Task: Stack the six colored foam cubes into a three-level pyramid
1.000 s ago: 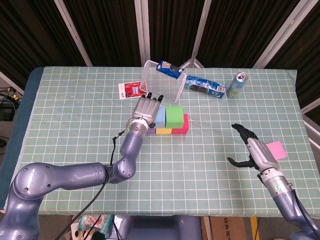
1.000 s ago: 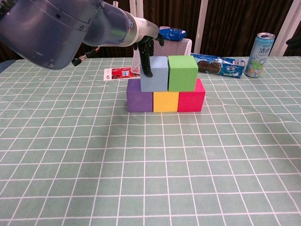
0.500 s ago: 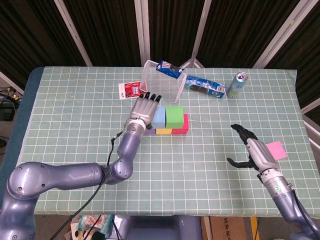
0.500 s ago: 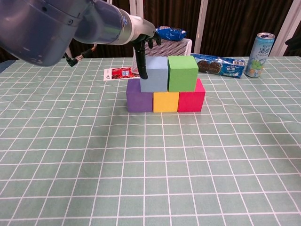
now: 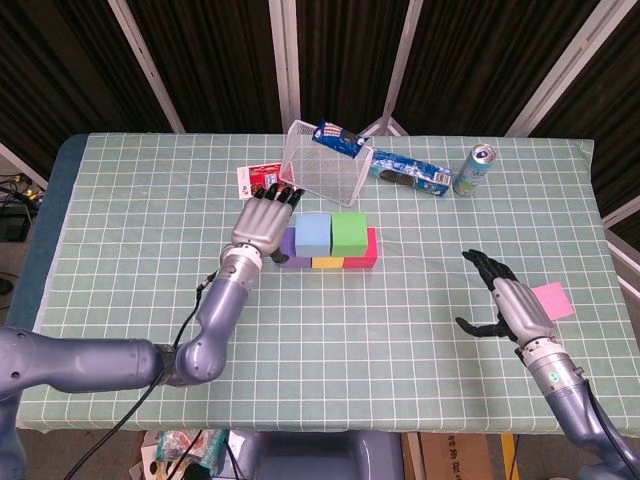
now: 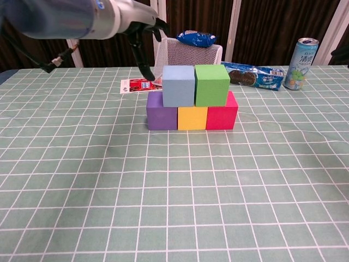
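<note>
The bottom row holds a purple cube (image 5: 287,250) (image 6: 161,112), a yellow cube (image 5: 327,263) (image 6: 192,118) and a red cube (image 5: 366,250) (image 6: 222,115). On top of them sit a light blue cube (image 5: 313,233) (image 6: 179,85) and a green cube (image 5: 348,230) (image 6: 211,84), side by side. A pink cube (image 5: 552,300) lies alone near the table's right edge. My left hand (image 5: 261,220) (image 6: 144,30) hovers just left of the blue cube, fingers spread, holding nothing. My right hand (image 5: 505,300) is open beside the pink cube, not touching it.
Behind the stack stands a clear mesh basket (image 5: 322,165) (image 6: 188,53) with a blue snack pack (image 5: 338,137) on it. A cookie pack (image 5: 410,175), a drink can (image 5: 474,168) (image 6: 301,63) and a red card (image 5: 262,180) lie along the back.
My left hand has pulled back to the left and up, away from the light blue cube it was touching. The cubes and my right hand have stayed put.
</note>
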Controlling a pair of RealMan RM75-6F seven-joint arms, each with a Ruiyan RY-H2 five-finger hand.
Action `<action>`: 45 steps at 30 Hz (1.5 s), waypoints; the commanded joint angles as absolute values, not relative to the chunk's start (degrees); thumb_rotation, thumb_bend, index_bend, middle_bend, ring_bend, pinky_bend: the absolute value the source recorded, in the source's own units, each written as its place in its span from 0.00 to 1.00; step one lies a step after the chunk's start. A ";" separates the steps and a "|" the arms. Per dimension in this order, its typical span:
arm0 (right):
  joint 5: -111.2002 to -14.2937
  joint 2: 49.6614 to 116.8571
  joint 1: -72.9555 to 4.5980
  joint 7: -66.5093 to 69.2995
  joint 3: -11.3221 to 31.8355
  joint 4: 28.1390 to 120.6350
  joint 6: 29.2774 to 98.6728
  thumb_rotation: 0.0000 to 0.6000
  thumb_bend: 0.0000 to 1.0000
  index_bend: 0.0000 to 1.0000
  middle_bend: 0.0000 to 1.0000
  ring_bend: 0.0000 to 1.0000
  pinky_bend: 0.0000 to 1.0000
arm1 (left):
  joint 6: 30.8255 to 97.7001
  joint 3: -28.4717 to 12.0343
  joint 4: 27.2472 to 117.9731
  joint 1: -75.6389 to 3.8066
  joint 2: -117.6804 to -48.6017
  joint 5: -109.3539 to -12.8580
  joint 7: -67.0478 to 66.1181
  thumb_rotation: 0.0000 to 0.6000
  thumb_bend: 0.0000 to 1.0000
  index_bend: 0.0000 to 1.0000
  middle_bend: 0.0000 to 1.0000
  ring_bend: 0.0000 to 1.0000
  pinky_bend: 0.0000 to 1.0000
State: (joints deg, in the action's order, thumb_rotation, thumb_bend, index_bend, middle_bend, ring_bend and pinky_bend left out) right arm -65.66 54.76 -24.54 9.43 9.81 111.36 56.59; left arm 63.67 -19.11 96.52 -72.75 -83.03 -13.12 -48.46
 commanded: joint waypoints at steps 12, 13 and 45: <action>-64.57 57.16 -24.49 -2.66 7.78 109.71 60.83 1.00 0.29 0.00 0.00 0.00 0.00 | 82.98 -6.89 120.63 -47.91 -66.25 -43.06 -28.68 1.00 0.16 0.00 0.06 0.00 0.11; -64.46 57.38 -24.43 -3.74 7.49 109.47 61.12 1.00 0.29 0.00 0.00 0.00 0.00 | 84.13 -5.76 120.92 -46.40 -65.85 -45.01 -27.81 1.00 0.15 0.00 0.06 0.00 0.11; -52.12 62.85 -25.87 -16.80 4.44 88.60 56.16 1.00 0.29 0.00 0.00 0.00 0.00 | 91.55 -0.52 122.58 -29.65 -61.54 -66.71 -18.20 1.00 0.10 0.00 0.06 0.00 0.11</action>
